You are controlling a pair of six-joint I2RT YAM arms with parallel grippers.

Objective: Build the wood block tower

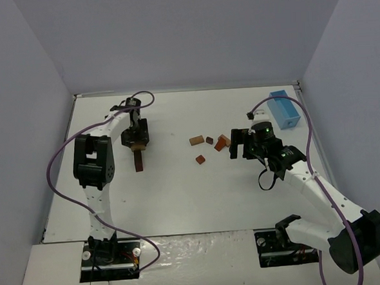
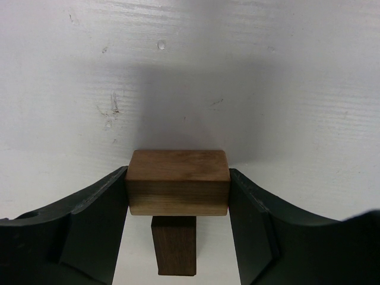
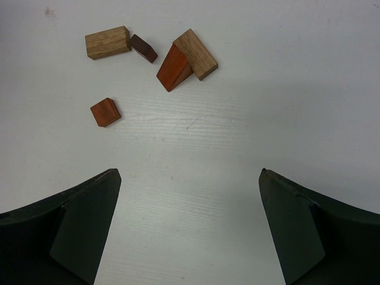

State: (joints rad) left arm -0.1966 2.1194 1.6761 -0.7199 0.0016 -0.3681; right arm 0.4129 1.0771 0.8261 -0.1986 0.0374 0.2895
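My left gripper is clamped on a tan block, with one finger on each short end. The tower shows as a single dark brown upright block. It stands at 6 o'clock of the tan block in the wrist view, and I cannot tell whether the two touch. My right gripper hangs with its fingers wide apart, holding nothing. The loose blocks lie on the table at its 11 o'clock, well apart from it.

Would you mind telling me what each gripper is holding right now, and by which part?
The left gripper clamps a tan block by its two short ends; the right gripper is open and empty.
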